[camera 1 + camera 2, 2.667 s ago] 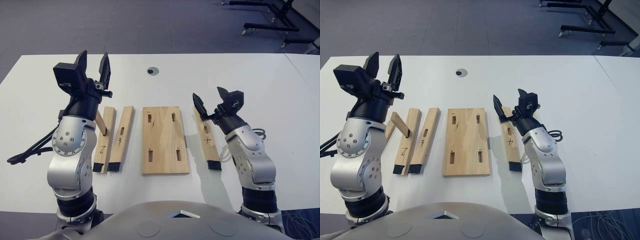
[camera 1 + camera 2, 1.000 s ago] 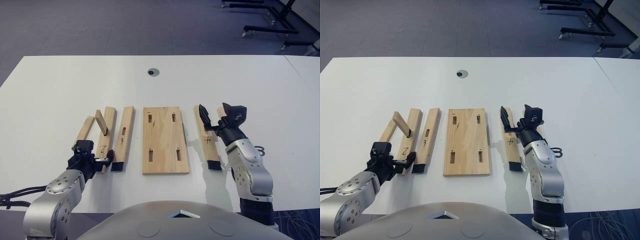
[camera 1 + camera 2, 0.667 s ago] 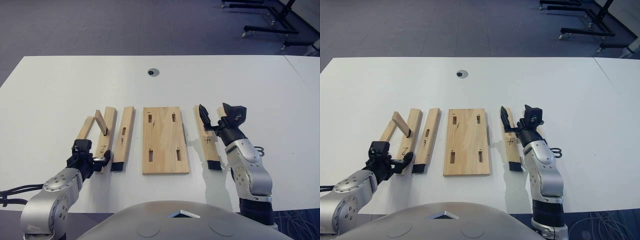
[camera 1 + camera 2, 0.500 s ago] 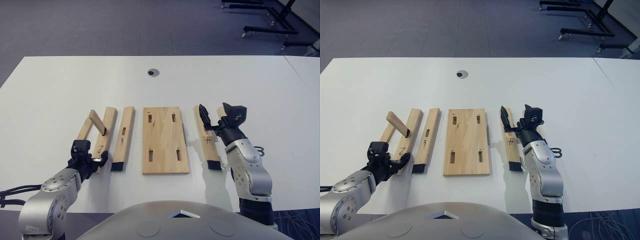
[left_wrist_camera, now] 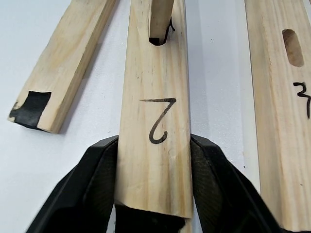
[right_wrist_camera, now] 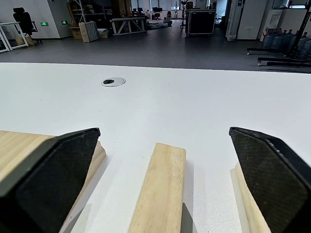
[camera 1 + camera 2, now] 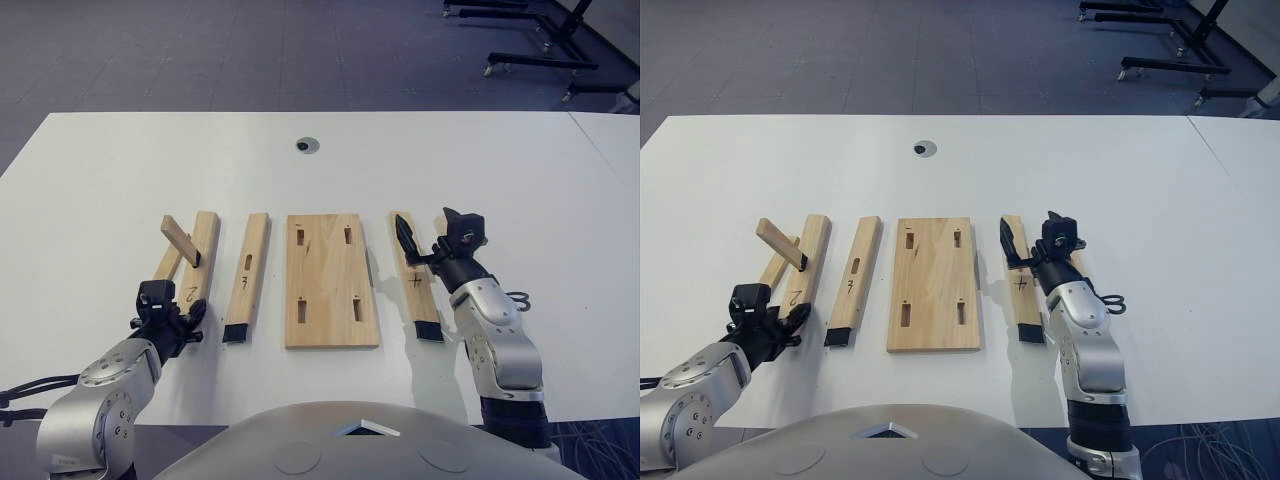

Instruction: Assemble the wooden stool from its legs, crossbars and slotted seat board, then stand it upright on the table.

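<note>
The slotted seat board (image 7: 330, 278) lies flat at mid-table. To its left is leg "3" (image 7: 247, 272), then leg "2" (image 7: 199, 258) with a crossbar (image 7: 179, 239) stuck slanting in its slot, and a further bar (image 7: 166, 265) beside it. My left gripper (image 7: 176, 316) is shut on the near end of leg "2" (image 5: 155, 97), both fingers (image 5: 92, 184) pressed to its sides. Right of the board lies the leg marked "+" (image 7: 415, 280). Over its far end my right gripper (image 7: 424, 228) stands open, a wooden bar (image 6: 159, 194) lying under the gap.
A round grommet hole (image 7: 305, 144) sits in the white table (image 7: 120, 180) behind the parts. A cable loop (image 7: 516, 298) lies by the right arm. Open tabletop stretches behind and to both sides of the parts.
My left gripper has closed on the near end of leg "2". The leg with its crossbar has slid left, away from leg "3". The right gripper stays over the "+" leg.
</note>
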Tool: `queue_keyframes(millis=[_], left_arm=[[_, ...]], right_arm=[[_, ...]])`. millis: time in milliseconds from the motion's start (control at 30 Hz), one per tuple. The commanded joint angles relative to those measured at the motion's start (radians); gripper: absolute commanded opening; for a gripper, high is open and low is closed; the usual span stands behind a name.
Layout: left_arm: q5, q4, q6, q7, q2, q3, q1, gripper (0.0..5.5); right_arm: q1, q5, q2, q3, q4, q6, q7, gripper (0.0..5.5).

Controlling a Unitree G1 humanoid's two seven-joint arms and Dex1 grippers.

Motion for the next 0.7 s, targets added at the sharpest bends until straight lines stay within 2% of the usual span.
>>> queue_keyframes(millis=[33, 367, 700], left_arm=[[-0.018, 0.025, 0.066, -0.013, -0.019, -0.013, -0.001, 2.04], [-0.01, 0.024, 0.059, -0.008, -0.045, -0.019, -0.109, 2.04], [-0.016, 0.12, 0.2, -0.023, -0.068, 0.004, 0.007, 2.04]], right_arm=[[-0.02, 0.007, 0.001, -0.015, -0.001, 0.001, -0.004, 4.9], [-0.047, 0.002, 0.012, -0.018, 0.02, -0.018, -0.011, 4.9], [-0.05, 0.001, 0.01, -0.018, 0.022, -0.022, -0.004, 4.9]])
